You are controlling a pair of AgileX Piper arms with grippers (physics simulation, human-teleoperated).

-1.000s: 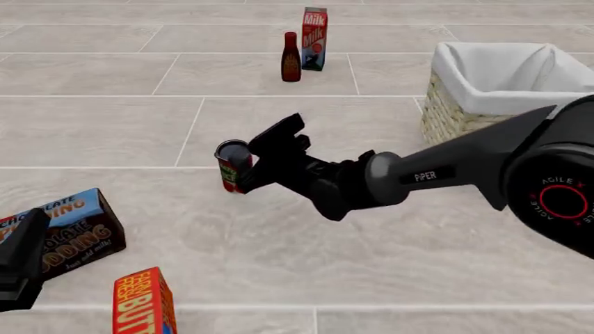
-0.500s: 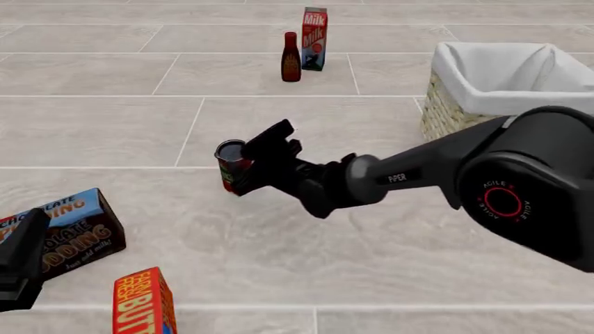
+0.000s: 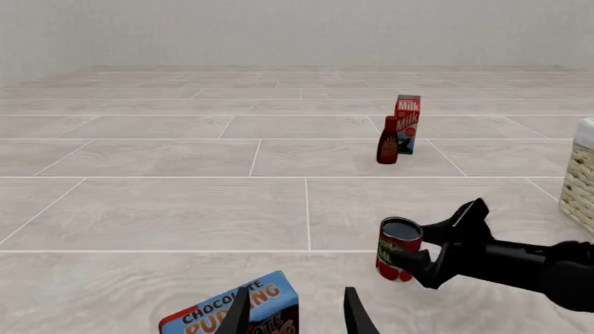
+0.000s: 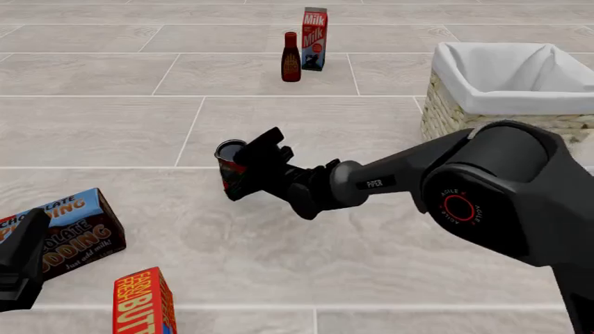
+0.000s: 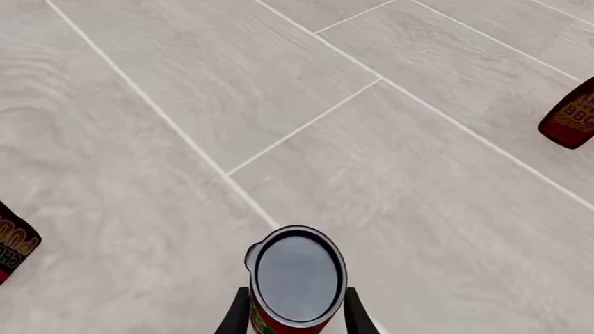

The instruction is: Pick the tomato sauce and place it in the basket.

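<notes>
One tomato sauce (image 4: 229, 164) can – red label, grey top – upright (right jaws flanking, contact unclear).

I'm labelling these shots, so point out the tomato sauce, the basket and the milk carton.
tomato sauce (image 5: 297, 273), right wrist view, on its dark grey top.
basket (image 4: 444, 113), front view, on its woven side wall.
milk carton (image 4: 315, 38), front view, on its front face.

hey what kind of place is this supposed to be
Likely a simulated floor-level grocery-sorting setup: a pale tiled surface with groceries such as the tomato sauce and milk carton, a wicker basket, and bare walls.
</notes>
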